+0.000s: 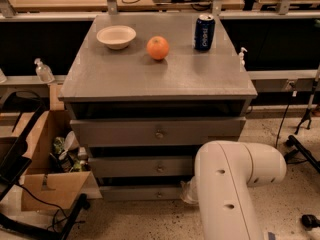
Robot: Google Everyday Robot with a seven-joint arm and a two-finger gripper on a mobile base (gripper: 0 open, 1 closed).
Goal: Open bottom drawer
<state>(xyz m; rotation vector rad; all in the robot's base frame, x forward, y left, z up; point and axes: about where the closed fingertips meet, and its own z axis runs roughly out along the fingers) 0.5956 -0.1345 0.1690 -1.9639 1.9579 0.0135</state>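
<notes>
The grey cabinet has three wide drawers. The bottom drawer is the lowest, a flat grey front with a small round knob, and it looks pushed in under the middle drawer. My white arm fills the lower right and covers the right ends of the two lower drawers. My gripper is mostly hidden behind the arm. Only a pale part shows at the arm's left edge, close to the bottom drawer front and right of its knob.
On the cabinet top stand a white bowl, an orange and a blue can. An open cardboard box with clutter and black cables sits on the floor at left. Black stand legs lie at right.
</notes>
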